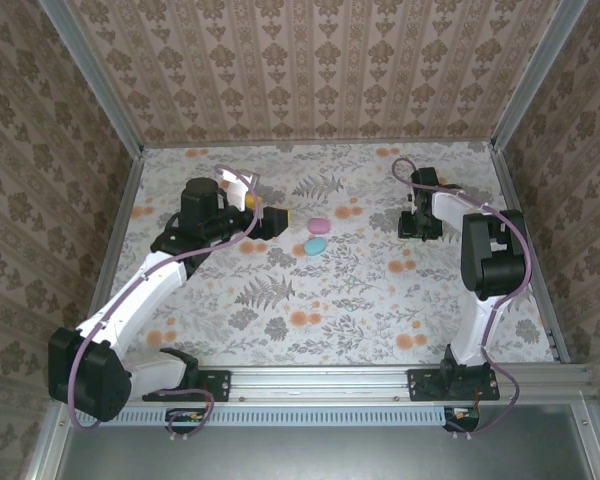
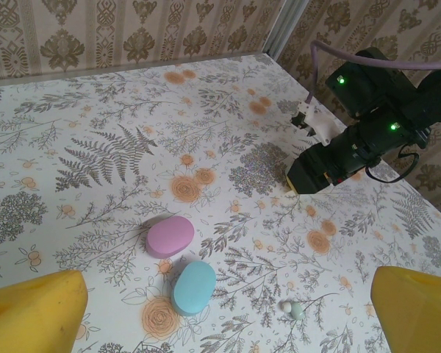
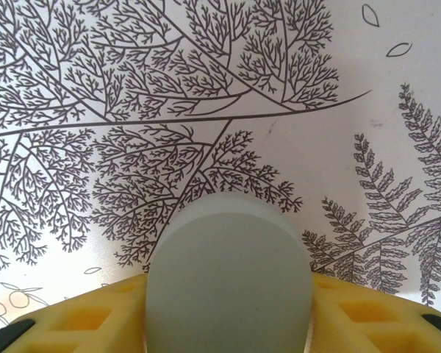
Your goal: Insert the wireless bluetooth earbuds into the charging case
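At the left of the top view, my left hand [image 1: 263, 212] stands wide with nothing in it. Just right of it on the flowered desk [image 1: 280, 320] lie the pink case [image 2: 170, 236] and, below it, the blue case [image 2: 194, 287]. Both are closed and close together. Further right, low in the left wrist view, two tiny earbuds [image 2: 294, 308], one mint and one whitish, rest side by side on the desk, apart from those cases. At the upper right my right hand [image 1: 418, 226] is down at the desk. Its wrist view has a pale rounded case [image 3: 228, 279] between its yellow fingers [image 3: 353, 312], but I cannot tell whether they grip it.
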Available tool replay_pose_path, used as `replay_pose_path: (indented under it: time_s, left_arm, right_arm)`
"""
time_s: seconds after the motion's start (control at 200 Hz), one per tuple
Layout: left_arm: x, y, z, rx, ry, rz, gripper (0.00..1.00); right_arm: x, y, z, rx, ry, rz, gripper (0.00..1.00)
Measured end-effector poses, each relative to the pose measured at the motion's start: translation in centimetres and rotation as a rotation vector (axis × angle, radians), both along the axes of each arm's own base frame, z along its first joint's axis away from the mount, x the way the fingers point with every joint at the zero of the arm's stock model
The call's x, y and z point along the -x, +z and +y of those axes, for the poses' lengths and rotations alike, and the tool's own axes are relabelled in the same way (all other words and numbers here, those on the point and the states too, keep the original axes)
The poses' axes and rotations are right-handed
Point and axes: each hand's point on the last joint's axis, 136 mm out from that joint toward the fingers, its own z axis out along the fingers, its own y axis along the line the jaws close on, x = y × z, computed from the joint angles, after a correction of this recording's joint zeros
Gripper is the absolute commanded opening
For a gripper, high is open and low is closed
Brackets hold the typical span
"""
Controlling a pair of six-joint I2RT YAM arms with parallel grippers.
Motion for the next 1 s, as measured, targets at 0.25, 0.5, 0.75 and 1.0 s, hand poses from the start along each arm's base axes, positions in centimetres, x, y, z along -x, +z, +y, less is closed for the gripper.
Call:
replay_pose_path:
  time_s: [0.25,0.5,0.75,1.0]
  left_arm:
    - [0.0,0.0,0.0,0.001,0.001,0.002,1.0]
    - [-0.5,0.2,0.0,0.007,0.019,0.025,0.98]
    - [-1.6,0.0,-1.0,0.074,-0.004,0.139,0.71]
    - [-0.7,1.7,-3.4,0.22,-0.144,0.247,0.47]
  right_arm:
    - [-0.3,0.0,0.0,-0.001,-0.005,-0.014,0.42]
    - [0.3,1.6,1.8,-0.029,0.075,-0.088,0.35]
    - [2.5,14.9,13.0,-0.213,0.495,-0.541,0.32]
    - [7.9,24.8,19.3,-0.347,0.815,-0.914,0.32]
